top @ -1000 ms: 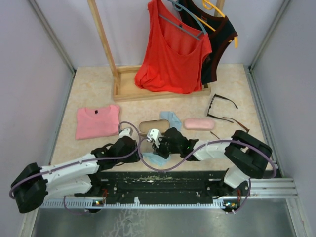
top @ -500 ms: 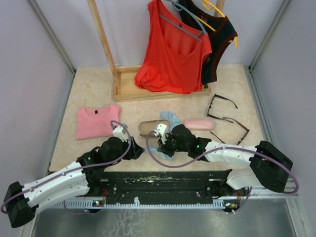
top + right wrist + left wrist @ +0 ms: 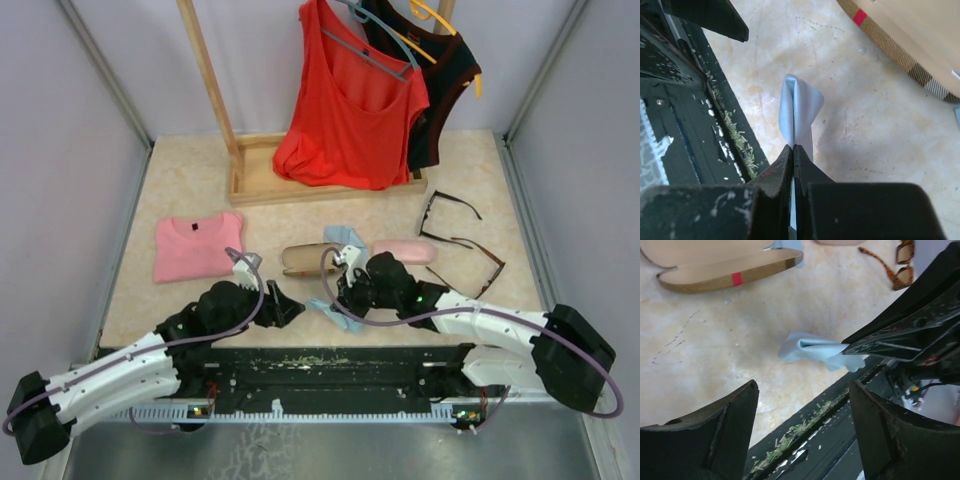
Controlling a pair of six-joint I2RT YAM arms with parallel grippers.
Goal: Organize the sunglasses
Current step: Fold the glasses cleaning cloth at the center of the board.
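The black-framed sunglasses [image 3: 446, 214] lie at the far right of the table, and the reddish-brown pair [image 3: 482, 262] lies just in front of them, also showing in the left wrist view [image 3: 901, 262]. My right gripper [image 3: 338, 299] [image 3: 793, 148] is shut on a light blue cloth [image 3: 322, 308] [image 3: 800, 106] [image 3: 811, 351], near the table's front edge. My left gripper [image 3: 283, 305] [image 3: 805, 432] is open and empty, just left of the cloth. The open brown plaid case [image 3: 308, 258] [image 3: 722, 271] [image 3: 910, 35] lies behind both grippers.
A pink case [image 3: 405, 251] lies right of the plaid case. A second light blue cloth [image 3: 346, 239] lies between them. A folded pink shirt [image 3: 197, 246] is at the left. A wooden rack [image 3: 262, 182] with hanging tops [image 3: 350, 110] stands at the back. The black base rail [image 3: 330, 365] runs along the front.
My right gripper has moved right and a little away from the bases, carrying the blue cloth. My left arm has stretched out, its gripper now nearer the cloth.
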